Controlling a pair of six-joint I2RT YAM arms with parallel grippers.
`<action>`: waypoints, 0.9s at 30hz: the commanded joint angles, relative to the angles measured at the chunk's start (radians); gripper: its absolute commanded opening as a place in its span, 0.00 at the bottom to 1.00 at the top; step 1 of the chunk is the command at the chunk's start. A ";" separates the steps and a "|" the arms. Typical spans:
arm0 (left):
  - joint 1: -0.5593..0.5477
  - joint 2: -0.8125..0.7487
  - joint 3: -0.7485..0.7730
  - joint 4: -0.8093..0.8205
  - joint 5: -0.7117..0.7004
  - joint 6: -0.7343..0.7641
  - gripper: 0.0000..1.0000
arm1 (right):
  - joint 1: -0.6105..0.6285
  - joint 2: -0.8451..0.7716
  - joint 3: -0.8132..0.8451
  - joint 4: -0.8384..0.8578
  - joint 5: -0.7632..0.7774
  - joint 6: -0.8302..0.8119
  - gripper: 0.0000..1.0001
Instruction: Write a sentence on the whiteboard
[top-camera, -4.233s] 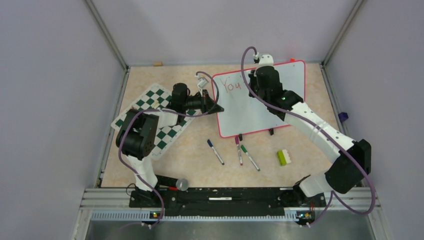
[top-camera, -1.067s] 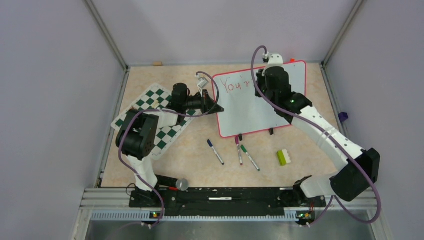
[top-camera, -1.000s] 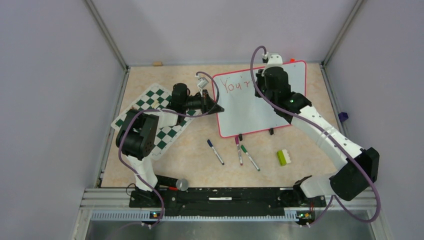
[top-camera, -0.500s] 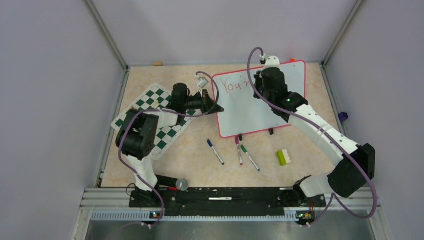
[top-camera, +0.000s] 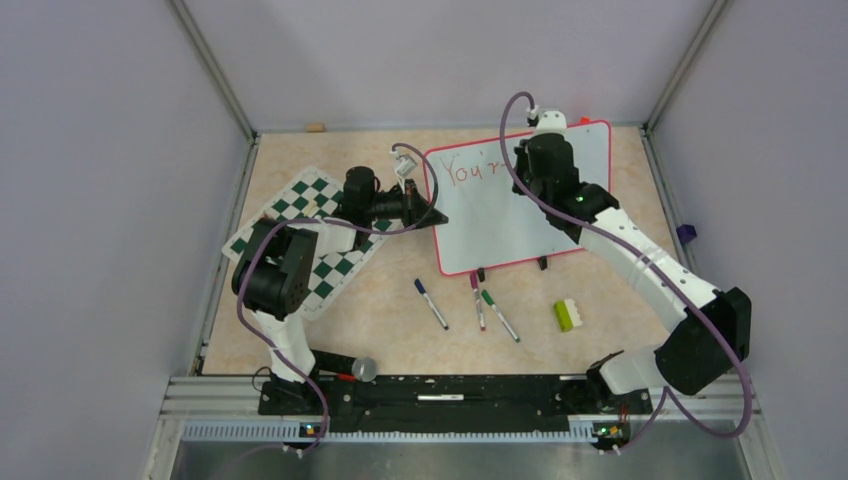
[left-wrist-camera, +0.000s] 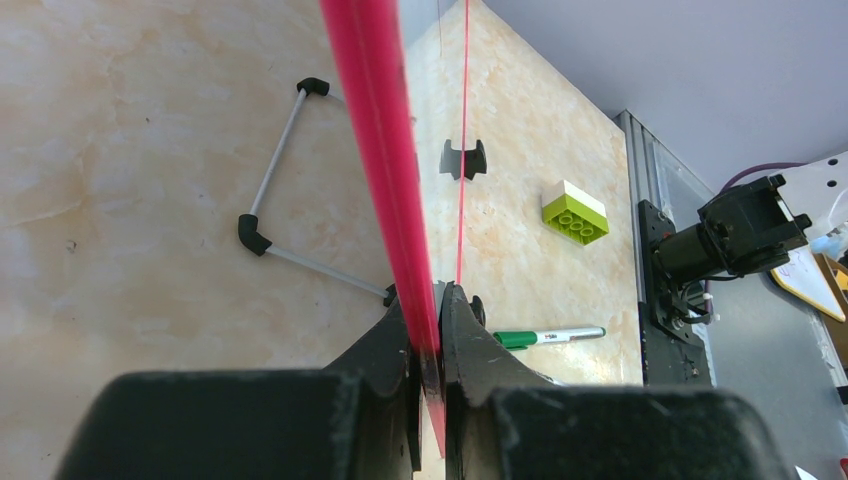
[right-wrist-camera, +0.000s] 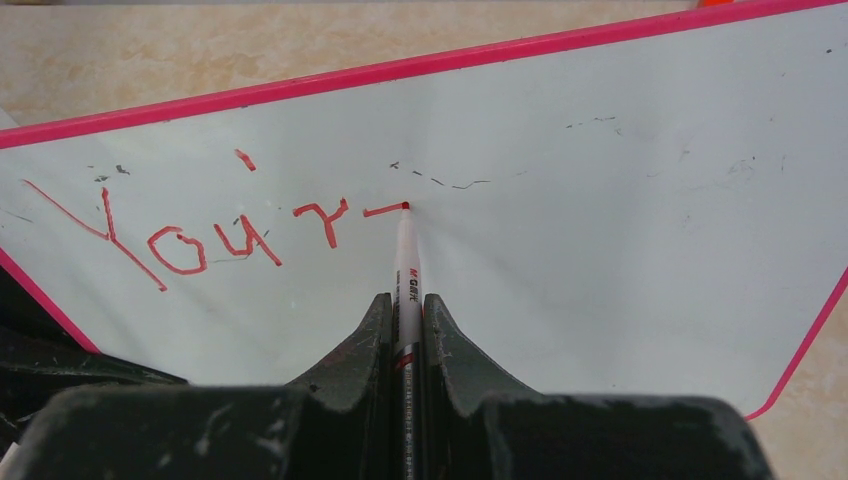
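The right hand (right-wrist-camera: 405, 308) is closed on the red marker (right-wrist-camera: 406, 255). The marker lies along the hand's axis, its tip touching the whiteboard (right-wrist-camera: 600, 260) directly ahead. The left hand (left-wrist-camera: 428, 305) pinches the whiteboard's left edge, upright on the desk (top-camera: 400, 330).

Whiteboard (top-camera: 490, 225) far centre; chess mat (top-camera: 340, 272) left; markers (top-camera: 477, 300), block (top-camera: 567, 315) before it (block rightmost).

L pincer (top-camera: 436, 216) at whiteboard (top-camera: 500, 225) L edge; R pincer (top-camera: 522, 165) by red txt (top-camera: 468, 172).
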 joint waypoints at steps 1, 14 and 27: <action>-0.016 0.019 -0.038 -0.029 -0.006 0.170 0.00 | -0.014 0.010 0.006 0.019 0.013 0.012 0.00; -0.016 0.020 -0.038 -0.029 -0.007 0.171 0.00 | -0.014 0.035 0.062 0.021 -0.015 0.011 0.00; -0.016 0.018 -0.038 -0.029 -0.007 0.171 0.00 | -0.015 0.038 0.066 0.028 -0.048 0.007 0.00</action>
